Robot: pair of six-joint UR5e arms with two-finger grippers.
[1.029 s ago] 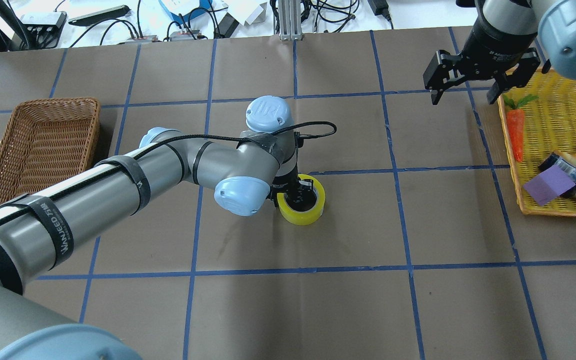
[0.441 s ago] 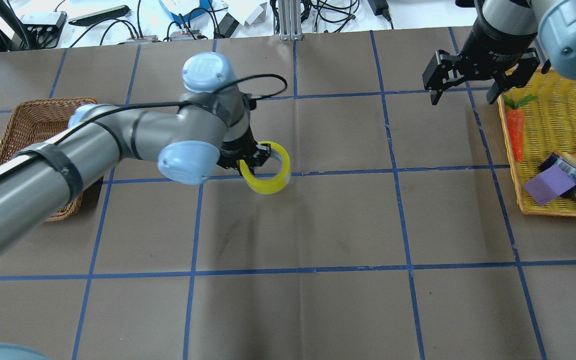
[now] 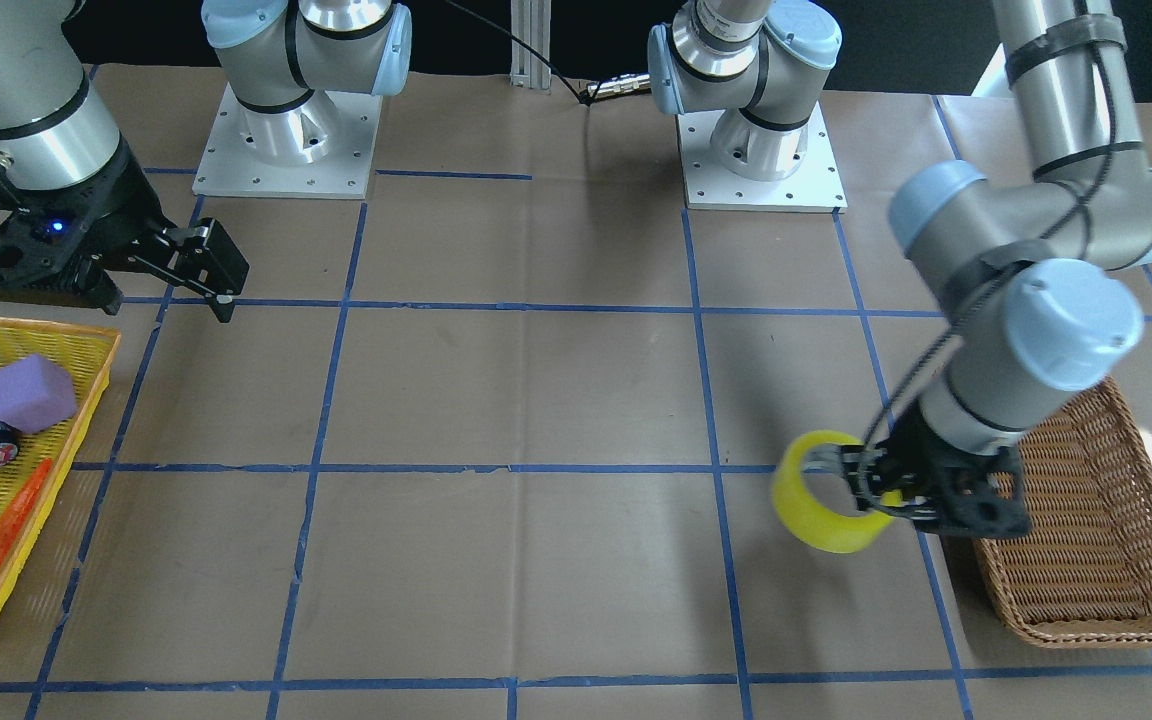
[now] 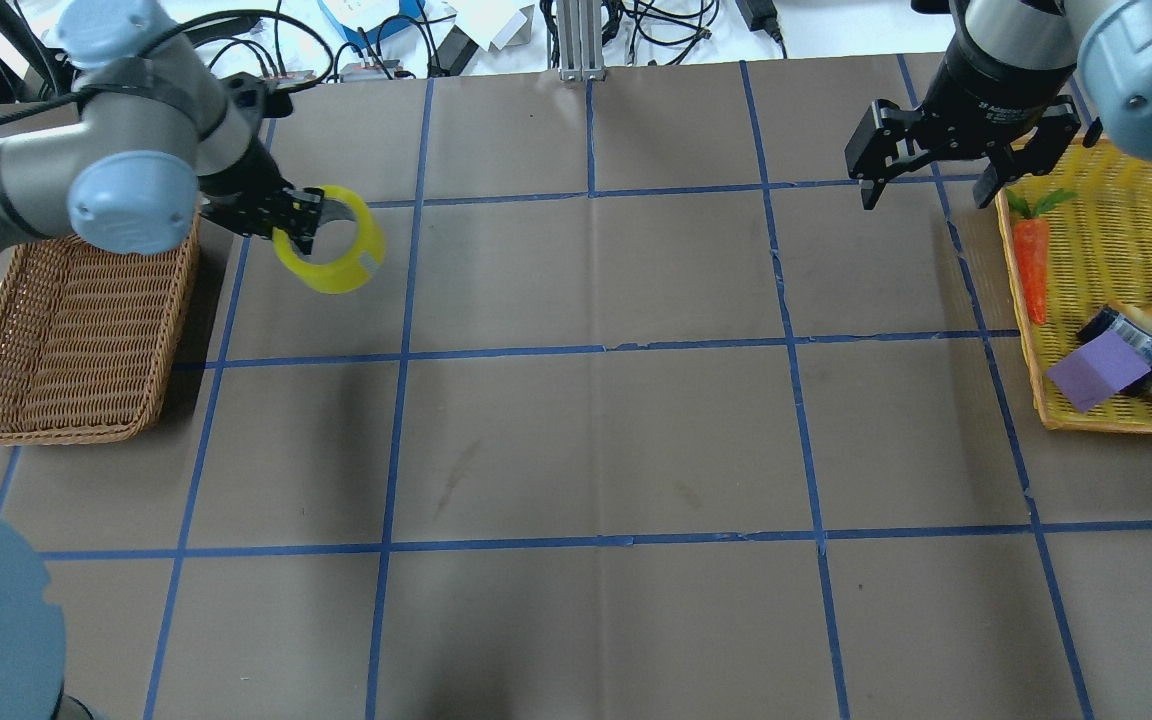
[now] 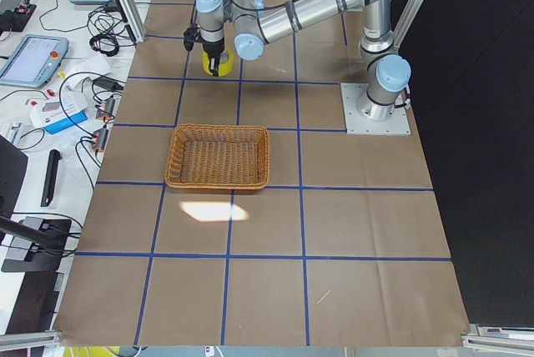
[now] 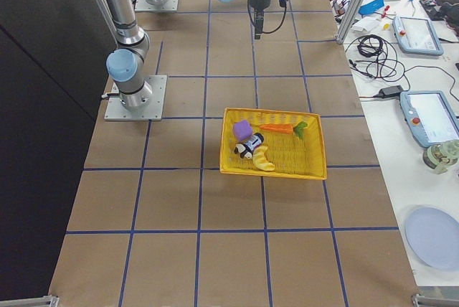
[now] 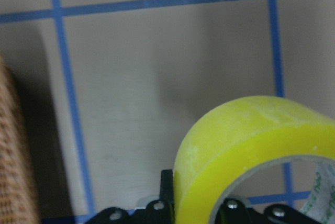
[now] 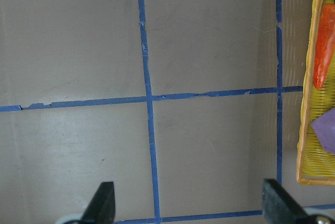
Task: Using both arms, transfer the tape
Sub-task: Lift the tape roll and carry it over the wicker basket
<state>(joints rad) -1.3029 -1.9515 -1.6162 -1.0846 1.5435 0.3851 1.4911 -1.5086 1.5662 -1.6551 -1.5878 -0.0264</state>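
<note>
— How far along is this?
— Nearly done, I reckon. The left gripper is clamped on the yellow tape roll, held aloft. The wicker basket just beside it holds nothing.
— The other arm?
— The right gripper hangs spread apart, empty. The yellow basket beside it holds a carrot and a purple block.
</note>
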